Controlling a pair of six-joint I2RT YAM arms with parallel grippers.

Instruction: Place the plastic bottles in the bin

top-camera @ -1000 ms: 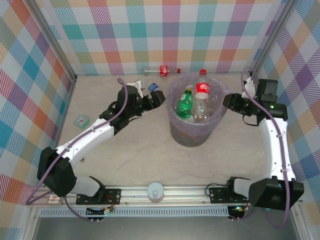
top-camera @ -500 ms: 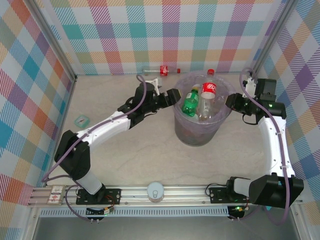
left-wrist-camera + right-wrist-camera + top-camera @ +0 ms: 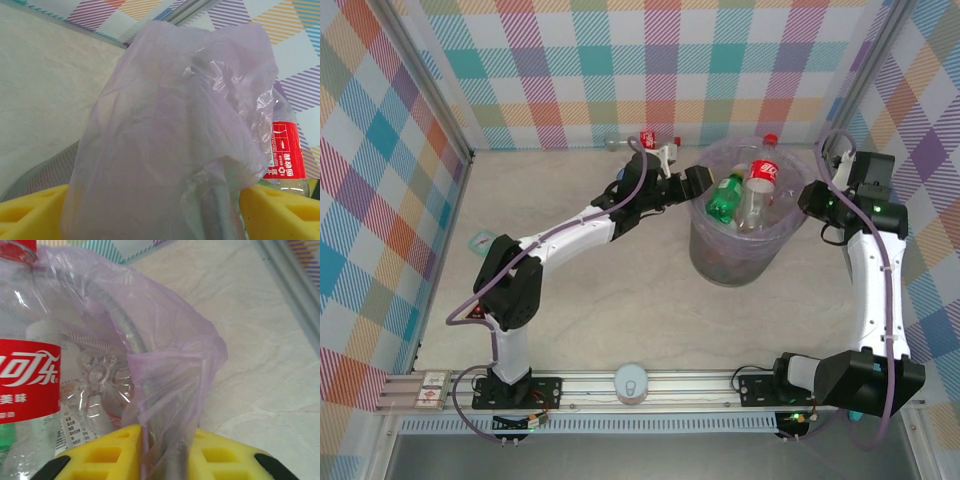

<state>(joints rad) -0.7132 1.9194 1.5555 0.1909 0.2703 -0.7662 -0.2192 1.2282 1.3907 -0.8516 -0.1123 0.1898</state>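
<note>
The bin [image 3: 722, 268] stands right of centre on the table [image 3: 590, 310], and you have it between both arms. Your right gripper [image 3: 809, 198] is clamped tight on its right rim, pinching the lavender liner [image 3: 170, 365] against the hard edge. Your left gripper [image 3: 697, 181] sits at the left rim with its jaws wide. The liner bulges between them, and the gripper takes hold of nothing that you can see.

Inside the bin, a red-labelled bottle [image 3: 760, 180] and a green bottle [image 3: 724, 196] lean with their necks above the rim. A loose bottle [image 3: 643, 140] lies on its side by the back wall. Expect it to be light, thin-walled, slick and ready to roll. Take it across the middle, at the label, with gentle pressure. The liner is soft and slippery, so trust the rim rather than the film.
</note>
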